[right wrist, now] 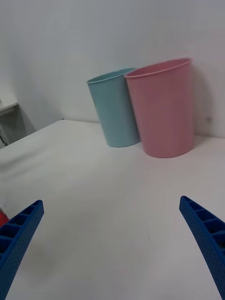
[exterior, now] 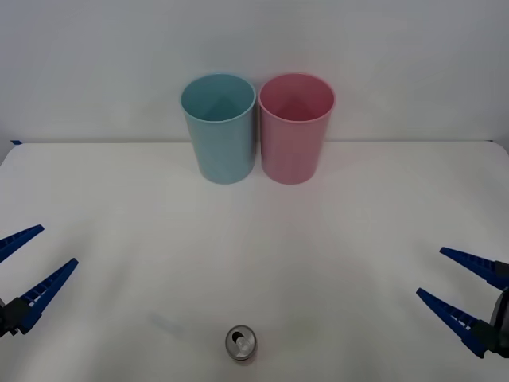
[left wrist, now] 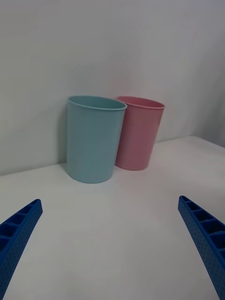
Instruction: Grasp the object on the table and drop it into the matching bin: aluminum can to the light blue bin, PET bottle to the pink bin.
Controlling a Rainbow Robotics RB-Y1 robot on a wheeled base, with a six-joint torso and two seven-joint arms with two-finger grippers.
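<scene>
A small red aluminum can (exterior: 241, 344) with a silver lid and pull tab stands upright on the white table (exterior: 334, 263), near the front edge at the middle. A red sliver of it (right wrist: 3, 218) peeks in beside one blue finger in the right wrist view. The light blue bin (exterior: 219, 127) (right wrist: 114, 108) (left wrist: 93, 138) and the pink bin (exterior: 295, 127) (right wrist: 163, 108) (left wrist: 138, 132) stand side by side at the back, both upright. My left gripper (exterior: 22, 265) hangs open at the far left. My right gripper (exterior: 463, 287) hangs open at the far right. Both are well apart from the can.
A plain grey-white wall rises right behind the bins. The table's back edge runs just behind them. A grey shelf-like object (right wrist: 8, 108) stands off the table's side in the right wrist view.
</scene>
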